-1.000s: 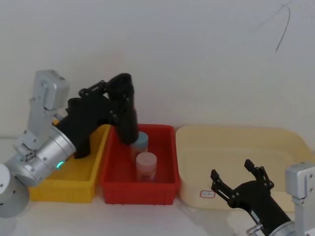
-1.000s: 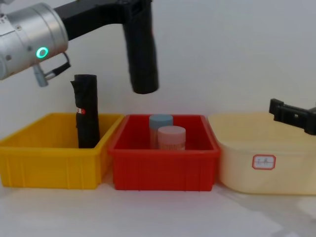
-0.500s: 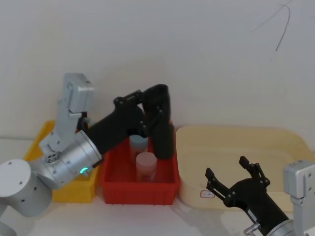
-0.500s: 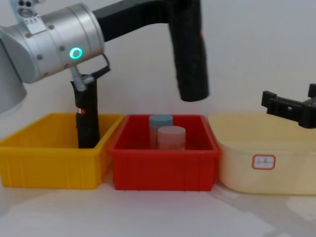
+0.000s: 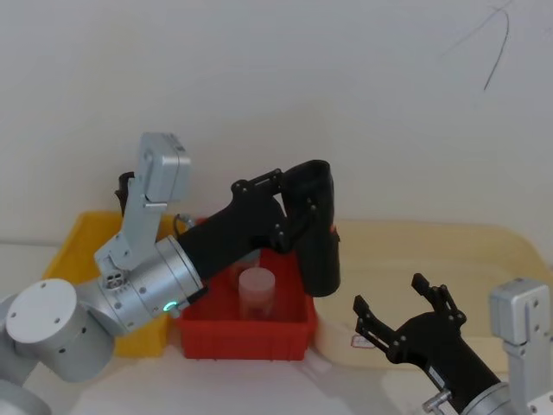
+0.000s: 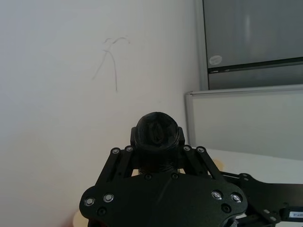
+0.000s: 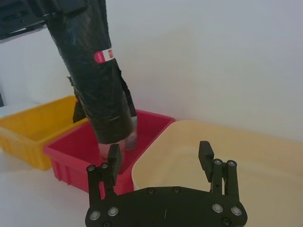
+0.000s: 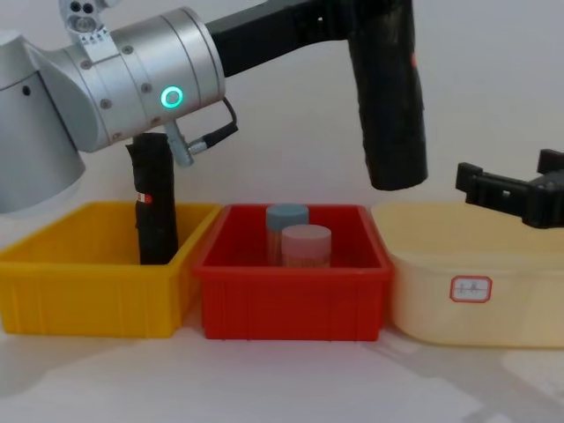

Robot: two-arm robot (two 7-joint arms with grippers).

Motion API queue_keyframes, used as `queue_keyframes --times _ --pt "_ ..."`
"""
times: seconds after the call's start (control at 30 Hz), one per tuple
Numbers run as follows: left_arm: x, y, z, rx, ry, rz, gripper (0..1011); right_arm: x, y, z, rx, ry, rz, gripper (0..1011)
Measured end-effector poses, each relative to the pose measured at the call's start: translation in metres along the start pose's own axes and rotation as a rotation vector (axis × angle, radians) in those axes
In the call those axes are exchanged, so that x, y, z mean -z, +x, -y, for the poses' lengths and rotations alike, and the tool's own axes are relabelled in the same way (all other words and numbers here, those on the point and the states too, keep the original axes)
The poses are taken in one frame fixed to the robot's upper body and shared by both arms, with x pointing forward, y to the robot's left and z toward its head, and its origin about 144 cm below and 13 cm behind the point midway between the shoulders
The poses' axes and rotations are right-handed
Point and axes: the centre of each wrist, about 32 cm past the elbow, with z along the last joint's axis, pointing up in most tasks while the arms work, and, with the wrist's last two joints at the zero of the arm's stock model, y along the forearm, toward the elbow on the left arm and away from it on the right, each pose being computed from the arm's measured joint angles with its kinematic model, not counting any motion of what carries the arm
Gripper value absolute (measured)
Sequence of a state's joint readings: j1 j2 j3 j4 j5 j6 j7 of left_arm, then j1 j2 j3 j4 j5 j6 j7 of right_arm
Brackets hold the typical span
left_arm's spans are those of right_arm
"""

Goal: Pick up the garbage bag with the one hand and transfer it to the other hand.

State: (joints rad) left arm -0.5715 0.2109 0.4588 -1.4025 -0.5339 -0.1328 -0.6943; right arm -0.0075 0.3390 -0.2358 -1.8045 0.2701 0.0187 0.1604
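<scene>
The garbage bag [image 5: 320, 242], a tall black roll with a small red-and-white band about halfway along it, hangs upright in the air. My left gripper [image 5: 296, 195] is shut on its upper part. In the chest view the garbage bag [image 8: 389, 115] hangs above the seam between the red bin and the cream tub, held by the left gripper [image 8: 366, 12] at the top edge. Its round end [image 6: 156, 132] sits between the left gripper's fingers. My right gripper [image 5: 393, 299] stands open, lower and to the right of the roll, apart from it. The right wrist view has the garbage bag [image 7: 97, 85] beyond the open right gripper [image 7: 159, 155].
A yellow bin [image 8: 88, 295] on the left holds a second black roll [image 8: 155, 211] standing upright. The red bin [image 8: 291, 304] in the middle holds a blue-capped jar [image 8: 287, 217] and a pink-capped jar [image 8: 306, 245]. The cream tub [image 8: 493, 313] is on the right.
My left arm has carried the roll to the right, from above the red bin's left side to its right edge. The right gripper has edged left and up, still open.
</scene>
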Motion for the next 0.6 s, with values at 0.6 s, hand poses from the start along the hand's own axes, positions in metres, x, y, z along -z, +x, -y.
queue_keyframes --times 0.6 --pt "0.002 -0.003 0.005 0.032 -0.005 -0.023 377 -0.004 -0.001 -0.012 -0.065 0.005 -0.003 1000"
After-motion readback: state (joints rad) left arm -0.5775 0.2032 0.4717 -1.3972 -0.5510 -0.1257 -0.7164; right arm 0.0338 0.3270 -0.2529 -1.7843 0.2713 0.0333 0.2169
